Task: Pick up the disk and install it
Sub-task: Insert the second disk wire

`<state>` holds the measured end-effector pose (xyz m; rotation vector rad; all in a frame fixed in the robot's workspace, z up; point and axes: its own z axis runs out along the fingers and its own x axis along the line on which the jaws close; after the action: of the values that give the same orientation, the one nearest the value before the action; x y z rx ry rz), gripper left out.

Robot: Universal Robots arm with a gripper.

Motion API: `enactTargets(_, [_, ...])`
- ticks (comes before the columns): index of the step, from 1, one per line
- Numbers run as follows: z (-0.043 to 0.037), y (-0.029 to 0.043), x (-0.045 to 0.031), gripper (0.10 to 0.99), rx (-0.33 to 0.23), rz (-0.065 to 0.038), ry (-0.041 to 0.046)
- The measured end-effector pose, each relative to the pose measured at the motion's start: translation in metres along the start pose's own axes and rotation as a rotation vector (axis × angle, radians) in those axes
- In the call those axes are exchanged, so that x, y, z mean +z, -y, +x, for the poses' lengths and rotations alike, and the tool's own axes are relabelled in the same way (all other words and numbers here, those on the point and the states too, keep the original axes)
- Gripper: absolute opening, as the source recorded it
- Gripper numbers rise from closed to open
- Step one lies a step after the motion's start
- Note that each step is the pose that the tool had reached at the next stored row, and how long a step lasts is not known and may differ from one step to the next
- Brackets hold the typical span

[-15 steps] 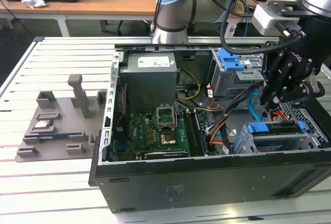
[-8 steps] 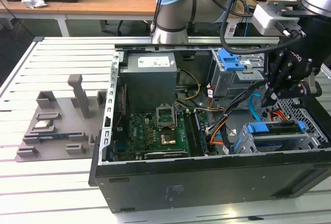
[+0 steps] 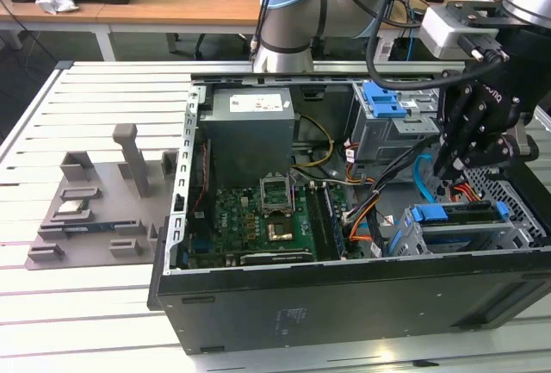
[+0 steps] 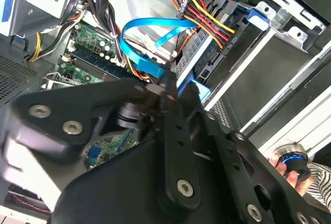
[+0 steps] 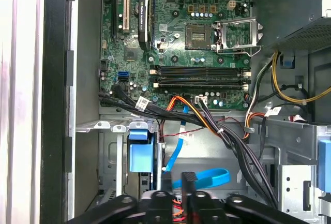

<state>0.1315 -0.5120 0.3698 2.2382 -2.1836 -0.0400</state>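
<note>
The disk (image 3: 456, 214), a drive in a blue plastic bracket, sits in the metal cage at the case's front corner on the exterior view's right. In the second wrist view the disk (image 4: 207, 61) lies in that bay with red-and-black power wires and a blue data cable at its end. Its blue bracket tab (image 5: 140, 154) shows beside the cage wall. My gripper (image 3: 444, 168) hangs just above and behind the disk, not touching it. The black fingers (image 4: 170, 87) are slightly open with nothing between them, as in the first wrist view (image 5: 178, 182).
The open computer case (image 3: 344, 300) lies on a white slatted table. Inside are the motherboard (image 5: 196, 38), a grey power supply (image 3: 250, 123), a second blue-topped cage (image 3: 383, 102) and loose cable bundles (image 5: 217, 131). A grey parts fixture (image 3: 95, 209) lies at the left. A hand (image 4: 289, 169) is at the case's edge.
</note>
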Motion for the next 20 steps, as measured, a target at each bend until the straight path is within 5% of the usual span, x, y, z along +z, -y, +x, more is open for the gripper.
enactTargets(5, [-0.0001,0.0000,-0.0007,0.302,0.000,0.000,-0.0002])
enactTargets(11, [-0.0002,-0.0005,-0.0171,0.302,0.000,0.000,0.0003])
enactTargets(20, [-0.0071,0.0000,-0.0032,0.302,-0.031,-0.003,0.0002])
